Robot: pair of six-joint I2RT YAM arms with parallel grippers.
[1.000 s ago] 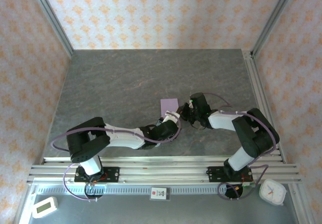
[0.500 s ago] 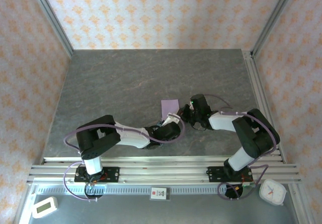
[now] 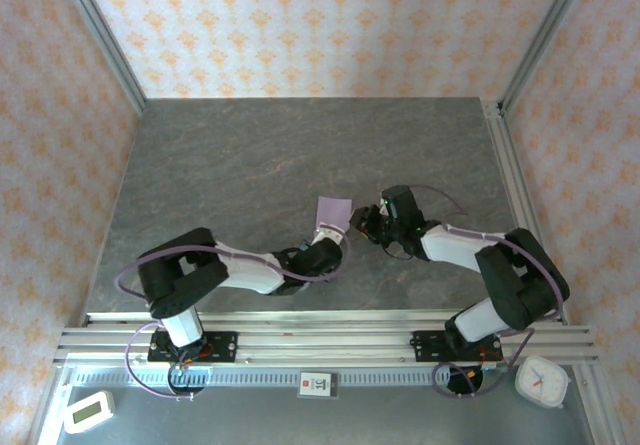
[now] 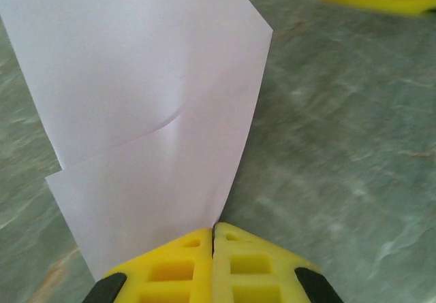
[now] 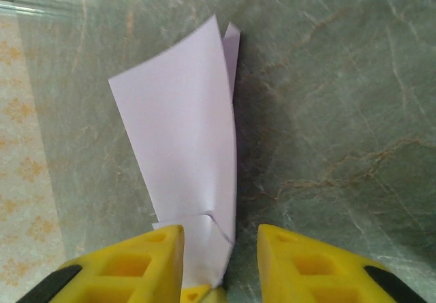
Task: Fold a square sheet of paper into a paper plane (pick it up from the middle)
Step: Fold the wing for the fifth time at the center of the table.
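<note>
From where I stand there is one sheet of paper [image 3: 335, 209] in the cell, pale lilac. It sits a little right of the middle of the grey stone-patterned table [image 3: 250, 155], right where the two arms meet. It is doubled over. The left wrist camera shows two layers, the upper edge set slightly askew from the lower, with a short crease running in from that edge. At the far tip, in the right wrist view, the two layers part a little.

The left gripper [image 4: 213, 238] is clenched on the sheet. Its two yellow fingers [image 4: 170, 272] are pressed flat together, with the sheet's near corner nipped in the seam between them. The paper fans away from there toward the back wall.

The right gripper [image 5: 221, 242] comes in from the other side, just beside the left one. Its jaws stand apart, and the sheet's lower end lies in the gap, close to one finger [image 5: 136, 265] and clear of the other [image 5: 310, 265]. It is not squeezing the paper.

That makes two arms, two grippers and one sheet. On the metal ledge in front of the arm bases I count three small items: a white clock [image 3: 541, 380] at the right, a small white device [image 3: 88, 411] at the left, and a little card [image 3: 315, 383] between them.
</note>
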